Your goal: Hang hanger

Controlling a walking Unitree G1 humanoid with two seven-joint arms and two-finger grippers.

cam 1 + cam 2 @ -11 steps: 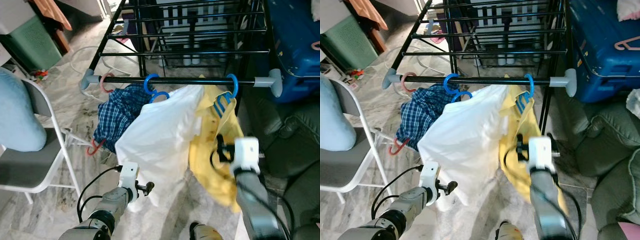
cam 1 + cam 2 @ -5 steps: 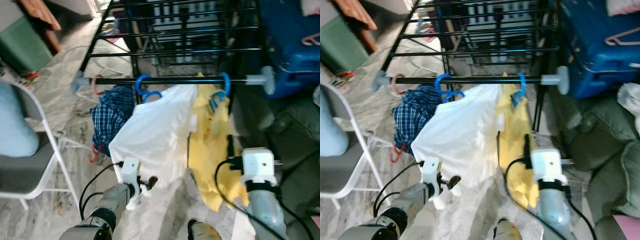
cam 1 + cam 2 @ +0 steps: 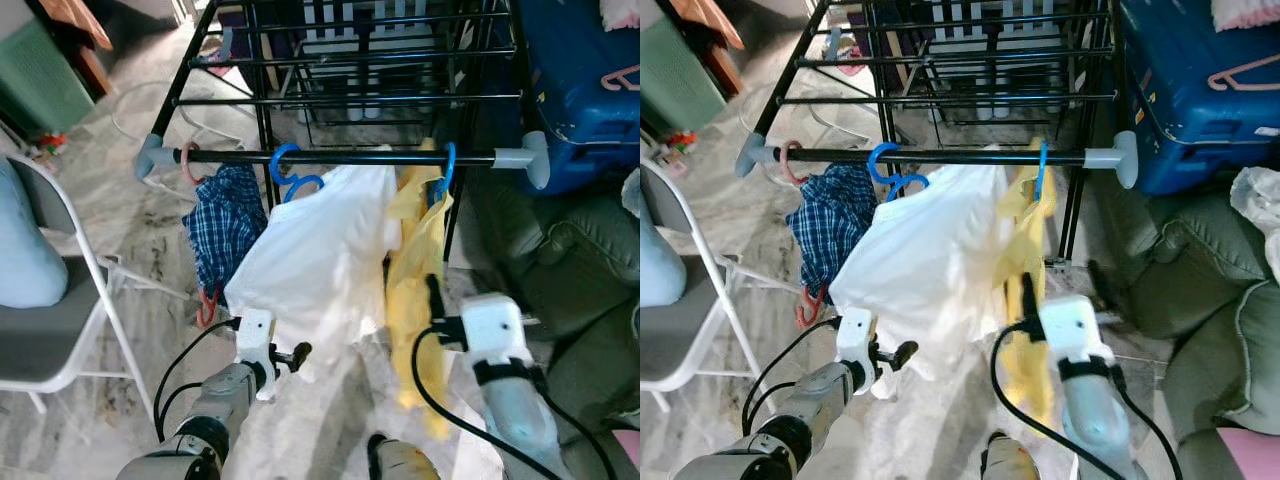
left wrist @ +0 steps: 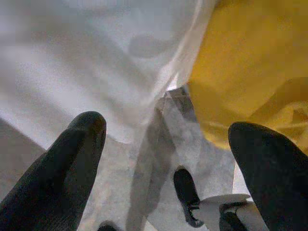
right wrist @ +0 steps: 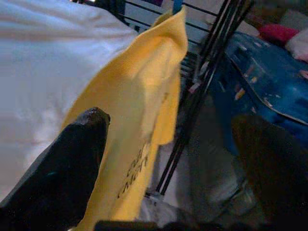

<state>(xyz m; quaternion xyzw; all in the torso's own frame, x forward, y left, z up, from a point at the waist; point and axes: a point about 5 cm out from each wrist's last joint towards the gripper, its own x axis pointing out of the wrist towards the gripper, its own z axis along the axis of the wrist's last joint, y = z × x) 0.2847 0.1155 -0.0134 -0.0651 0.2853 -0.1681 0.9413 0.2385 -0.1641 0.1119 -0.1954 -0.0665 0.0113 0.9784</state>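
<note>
Both sets of jaws stood apart and gripped nothing. Left gripper (image 4: 168,144) showed its two black fingers (image 4: 72,159) wide of each other, with white and yellow cloth beyond the gap. Right gripper (image 5: 168,159) was likewise spread, one finger beside the yellow cloth but, as far as I could tell, not pinching it.

Largest first. Drying rack (image 3: 360,100), black bars, filled 12 o'clock of the head view. Its front rail (image 3: 340,157) ran 9 to 3, grey caps at both ends. White garment (image 3: 310,260) hung at centre from a blue hanger (image 3: 290,170). Yellow shirt (image 3: 415,290) hung just beside it toward 3 o'clock, touching it along one edge. Plaid shirt (image 3: 225,225) hung toward 9 o'clock on a pink hanger (image 3: 187,165). The task's blue hanger (image 3: 447,170) sat hooked over the rail near its 3 o'clock end, carrying the yellow shirt.

Judgement: hanging looked done, with both arms low at 6 o'clock.

Risks:
- A right finger lay close against the yellow hem; catching the cloth on the way out could drag the shirt askew or lift the hook off the rail.
- The hook sat close to the rail's end cap; a sideways tug could slide it toward that end.
- A left gripper snag on the white garment could swing it and jostle the neighbouring hanger.
</note>
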